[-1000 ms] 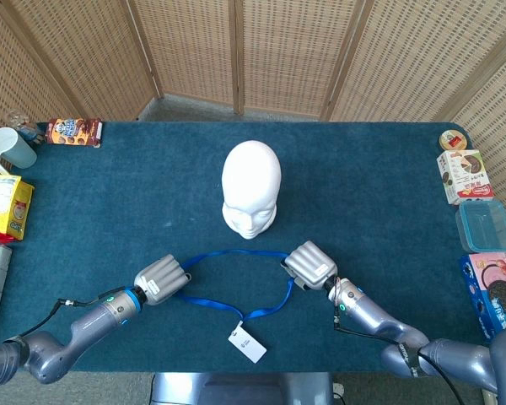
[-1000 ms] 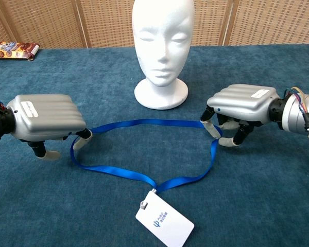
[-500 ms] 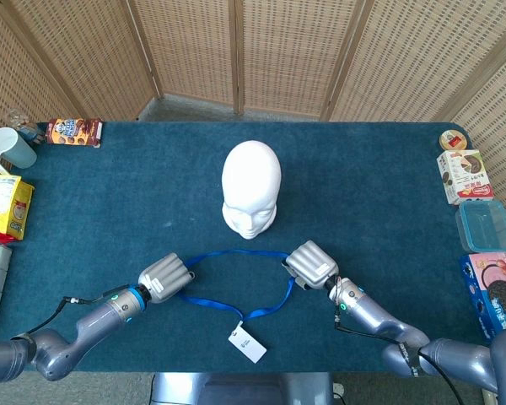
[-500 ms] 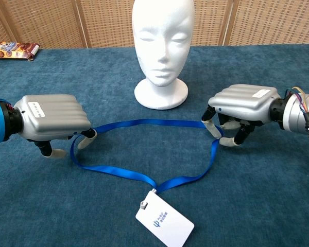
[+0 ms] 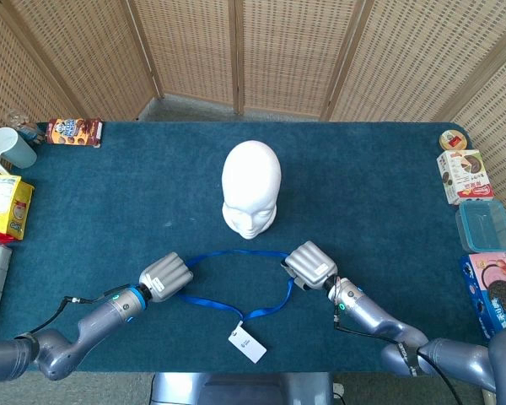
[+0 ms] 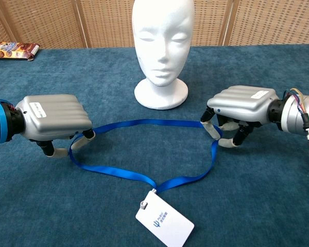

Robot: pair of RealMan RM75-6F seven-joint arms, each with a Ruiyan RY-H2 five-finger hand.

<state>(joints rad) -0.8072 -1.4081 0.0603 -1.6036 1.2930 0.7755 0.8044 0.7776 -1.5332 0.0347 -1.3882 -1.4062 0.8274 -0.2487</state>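
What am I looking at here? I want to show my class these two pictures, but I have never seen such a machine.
Two robot arms work at a table covered in blue cloth; each ends in a robot hand. One picture looks down from the robot's head, the other forward from its chest. A white foam mannequin head stands in the middle. In front lies a blue lanyard with a white card. The left robot hand and right robot hand each touch one side of its loop. Snack packets line the edges.

A pale blue cup point(image 5: 8, 148), a brown snack packet point(image 5: 74, 132) and a yellow bag point(image 5: 3, 205) lie far left. Biscuit boxes point(image 5: 465, 176) and a clear blue container point(image 5: 485, 228) line the right edge.
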